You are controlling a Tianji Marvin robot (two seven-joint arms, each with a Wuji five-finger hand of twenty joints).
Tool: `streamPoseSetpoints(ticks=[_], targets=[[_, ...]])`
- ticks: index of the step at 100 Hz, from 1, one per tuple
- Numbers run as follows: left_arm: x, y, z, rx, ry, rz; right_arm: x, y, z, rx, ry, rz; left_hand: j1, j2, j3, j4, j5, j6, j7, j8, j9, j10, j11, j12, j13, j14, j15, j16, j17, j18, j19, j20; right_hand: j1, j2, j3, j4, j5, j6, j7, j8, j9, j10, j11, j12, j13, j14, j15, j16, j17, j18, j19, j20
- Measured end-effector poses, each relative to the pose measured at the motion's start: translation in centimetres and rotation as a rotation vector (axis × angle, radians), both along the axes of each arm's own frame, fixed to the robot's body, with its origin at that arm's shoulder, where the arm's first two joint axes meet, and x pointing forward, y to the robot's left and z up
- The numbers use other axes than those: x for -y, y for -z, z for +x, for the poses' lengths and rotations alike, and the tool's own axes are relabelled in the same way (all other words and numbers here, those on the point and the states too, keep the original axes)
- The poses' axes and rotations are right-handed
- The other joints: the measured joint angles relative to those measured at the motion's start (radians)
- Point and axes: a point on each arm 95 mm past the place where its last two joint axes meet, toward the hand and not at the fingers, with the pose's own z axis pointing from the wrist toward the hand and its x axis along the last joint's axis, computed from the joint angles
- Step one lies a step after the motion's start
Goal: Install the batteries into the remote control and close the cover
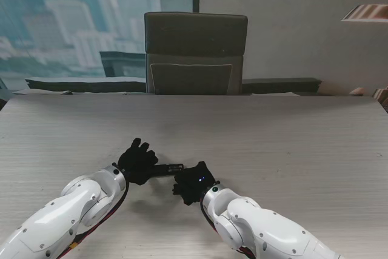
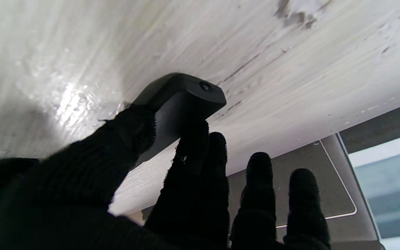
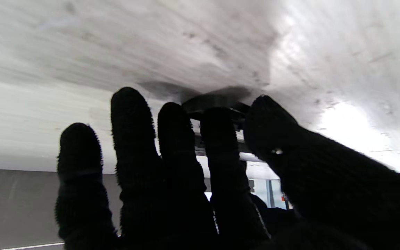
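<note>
Stand view: pale wood-grain table (image 1: 285, 131) fills the mid and lower frame, dark office chair (image 1: 195, 53) behind its far edge at upper centre. Both arms come up from the bottom corners and meet low-centre. Left hand (image 1: 137, 161) in a black glove sits left of centre, right hand (image 1: 193, 182) just right of it and a bit nearer to me. Between them lies the remote control (image 1: 167, 168), a thin dark bar held above the table, each end reaching to a hand. Batteries and cover too small to make out here

Left wrist view: left hand (image 2: 172, 194) grasps the remote control (image 2: 182, 95) at frame centre, thumb on one side, index and middle fingers (image 2: 200, 152) on the other; remaining two fingers stick out free. Rounded end of the remote is held clear of the table (image 2: 82, 41)

Right wrist view: right hand (image 3: 200, 180) w/ thumb and fingers (image 3: 217, 135) open near the end of the remote control (image 3: 214, 102), only a dark sliver visible at centre above the table (image 3: 82, 45); little finger spread off to the lower left
</note>
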Motion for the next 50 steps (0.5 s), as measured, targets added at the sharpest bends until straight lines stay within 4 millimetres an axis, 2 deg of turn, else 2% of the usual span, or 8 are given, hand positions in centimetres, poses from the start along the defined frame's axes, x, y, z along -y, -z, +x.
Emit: streamPoseSetpoints(ticks=[25, 32, 35, 45, 50], targets=[[0.0, 0.0, 0.0, -0.002, 0.0, 0.001, 1.5, 0.1, 0.8, 0.045, 0.057, -0.03, 0.0, 0.001, 0.0, 0.0, 0.0, 0.0, 0.0, 0.0, 0.0, 0.0, 0.0, 0.0, 0.0, 0.0, 0.0, 0.0, 0.0, 0.0, 0.0, 0.0, 0.0, 0.0, 0.013, 0.004, 0.001, 0.009, -0.011, -0.006, 0.005, 0.0, -0.001, 0.0, -0.005, 0.0, 0.0, 0.0, -0.011, 0.0, 0.0, 0.0], [0.0, 0.0, 0.0, -0.004, 0.0, 0.002, 2.3, 0.0, 1.0, 0.062, 0.072, -0.039, 0.0, 0.001, 0.0, 0.0, 0.0, 0.0, 0.0, 0.0, 0.0, 0.0, 0.0, 0.0, 0.0, 0.0, 0.0, 0.0, 0.0, 0.0, 0.0, 0.0, -0.001, -0.012, 0.028, 0.016, 0.001, 0.002, -0.021, -0.011, -0.017, 0.0, -0.002, 0.0, -0.025, 0.001, 0.0, 0.0, -0.021, 0.0, 0.0, 0.0], [0.0, 0.0, 0.0, -0.005, 0.0, 0.003, 2.6, -0.1, 1.0, 0.068, 0.073, -0.041, 0.0, 0.001, 0.0, 0.0, 0.0, 0.0, 0.0, 0.0, 0.0, 0.0, 0.0, 0.0, 0.0, 0.0, 0.0, 0.0, 0.0, 0.0, 0.0, 0.0, -0.001, -0.028, 0.039, 0.036, 0.0, -0.003, -0.026, -0.014, -0.026, 0.0, -0.002, 0.0, -0.034, 0.0, 0.0, -0.001, -0.029, 0.0, 0.0, 0.0], [0.1, -0.1, 0.1, -0.007, 0.001, 0.005, 3.4, -0.5, 0.7, 0.081, 0.052, -0.032, 0.0, 0.001, 0.0, 0.0, 0.0, 0.0, 0.0, 0.0, 0.0, 0.0, 0.0, 0.0, 0.0, 0.0, 0.0, 0.0, 0.0, 0.0, 0.0, 0.0, -0.004, -0.057, 0.052, 0.05, -0.02, -0.031, -0.027, -0.016, -0.066, 0.0, -0.002, 0.015, -0.072, 0.0, 0.0, -0.005, -0.052, 0.0, 0.0, 0.0], [0.1, -0.1, 0.1, -0.008, 0.001, 0.006, 3.7, -0.7, 0.6, 0.091, 0.04, -0.023, 0.0, 0.002, 0.0, 0.0, 0.0, 0.0, 0.0, 0.0, 0.0, 0.0, 0.0, 0.0, 0.0, 0.0, 0.0, 0.0, 0.0, 0.0, 0.0, 0.0, -0.042, -0.057, 0.054, 0.059, -0.025, -0.033, -0.049, -0.015, -0.082, 0.0, -0.001, 0.026, -0.084, -0.001, 0.0, 0.001, -0.06, -0.001, 0.0, 0.0]])
